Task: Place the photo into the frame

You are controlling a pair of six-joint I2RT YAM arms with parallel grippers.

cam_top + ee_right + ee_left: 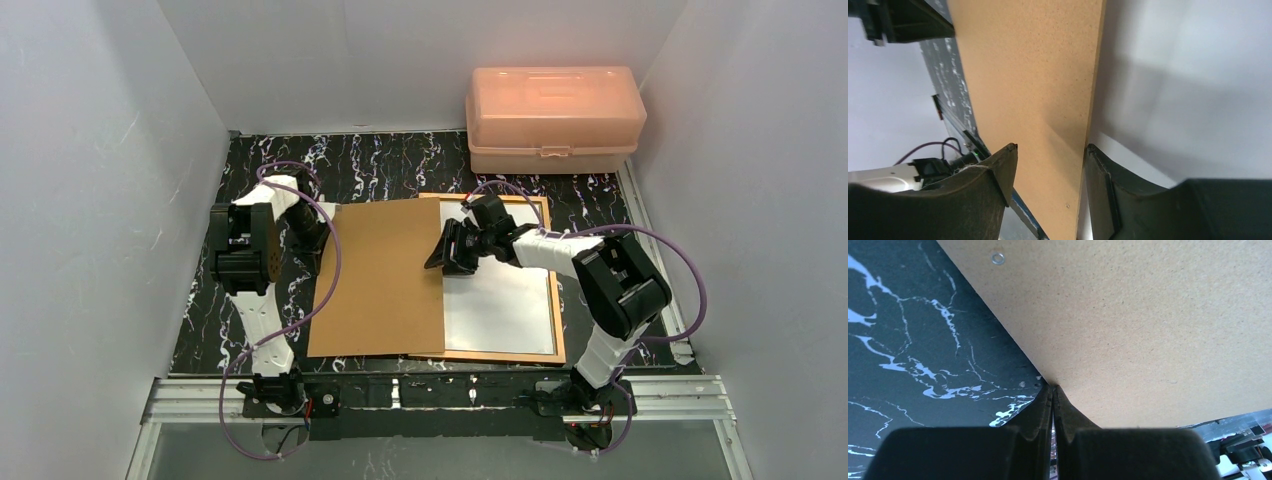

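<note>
The board (385,280) is matt, finely speckled brown fibreboard. The frame (505,356) is smooth orange-brown wood. The photo (500,310) shows plain white paper. The tabletop (390,165) looks like black marble, and the box (555,115) is translucent pink plastic.

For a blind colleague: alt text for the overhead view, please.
A brown backing board overlaps the left edge of a wooden frame holding the photo, white side up. The open right gripper straddles the board's right edge; the left gripper meets its left edge.
</note>
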